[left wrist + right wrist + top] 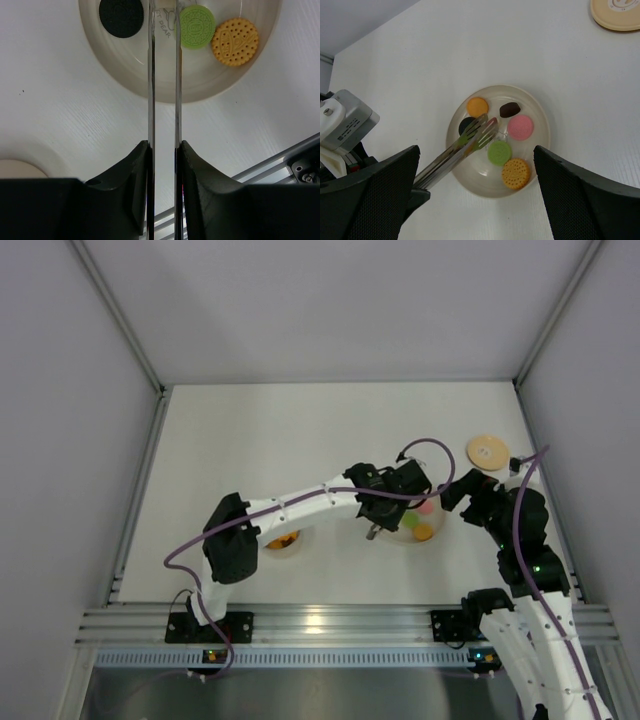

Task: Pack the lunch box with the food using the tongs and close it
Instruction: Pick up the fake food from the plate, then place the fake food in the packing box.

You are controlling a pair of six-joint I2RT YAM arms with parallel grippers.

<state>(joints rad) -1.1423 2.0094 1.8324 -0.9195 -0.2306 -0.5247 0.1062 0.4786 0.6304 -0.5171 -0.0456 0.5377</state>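
My left gripper (164,146) is shut on the tongs (462,145), pressing their two thin arms close together. The tongs' slotted tips hover over the middle of the pale plate (535,107), between a black cookie (466,125) and a green cookie (499,152); nothing shows between the tips. More food lies on the plate: an orange round (477,106), a brown piece (510,109), a pink round (520,127) and a yellow biscuit (515,173). The lunch box (284,541) sits half hidden under my left arm, with orange food inside. Its wooden lid (487,451) lies at the far right. My right gripper (480,200) stands open just beyond the plate's right edge.
White walls with metal corner posts enclose the table on three sides. The aluminium rail (330,622) holding both arm bases runs along the near edge. A purple cable (425,445) loops over the left wrist.
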